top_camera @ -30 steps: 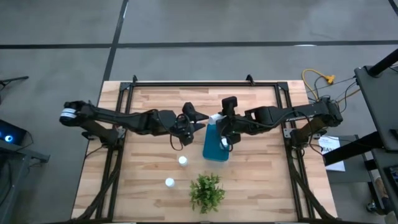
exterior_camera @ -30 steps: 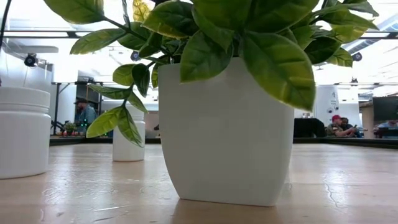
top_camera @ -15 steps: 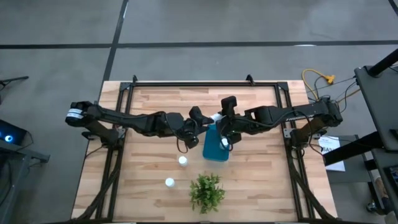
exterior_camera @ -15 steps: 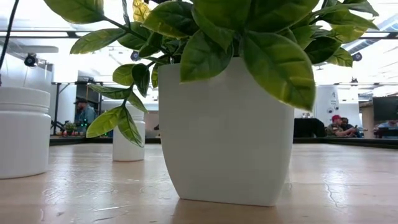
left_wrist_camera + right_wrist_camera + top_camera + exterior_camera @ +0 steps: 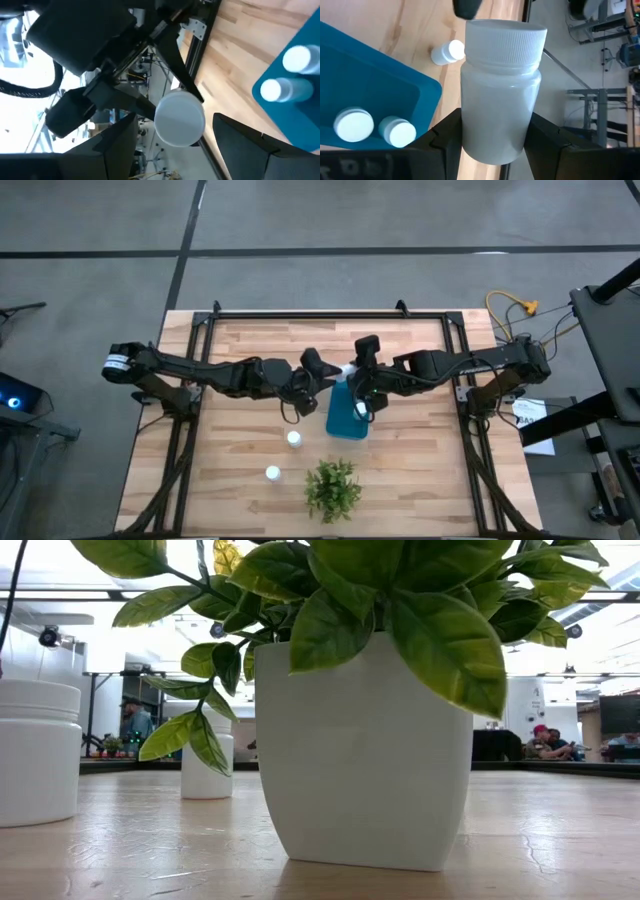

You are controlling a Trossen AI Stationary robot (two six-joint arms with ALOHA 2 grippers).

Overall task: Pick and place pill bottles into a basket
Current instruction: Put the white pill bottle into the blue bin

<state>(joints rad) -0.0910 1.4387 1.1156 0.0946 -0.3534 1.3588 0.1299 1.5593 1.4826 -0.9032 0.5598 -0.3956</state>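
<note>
My right gripper (image 5: 354, 377) is shut on a white pill bottle (image 5: 500, 90) and holds it in the air over the far end of the teal basket (image 5: 348, 418). My left gripper (image 5: 326, 370) faces the bottle's cap (image 5: 179, 119) from the left. It is open, with one finger on either side of the cap and a gap showing on both sides. Two pill bottles (image 5: 353, 125) (image 5: 397, 131) lie in the basket. Two more (image 5: 293, 438) (image 5: 272, 473) stand upright on the table near the plant. My right gripper pinches the bottle's body (image 5: 470, 125), below the cap, between its two fingers (image 5: 547, 142). The fingers come slanting down from the table's right and lie across the bottle. The bottle is lifted clear, its cap end pointing toward my left gripper.
A green plant (image 5: 332, 488) in a white pot (image 5: 360, 760) stands near the table's front edge and fills most of the low view. Black frame rails (image 5: 195, 410) run along the table's left, right and far sides. People sit in the room beyond.
My left gripper has edged a little toward the table's right, closer to the bottle's cap. My right gripper and the bottle have kept still.
</note>
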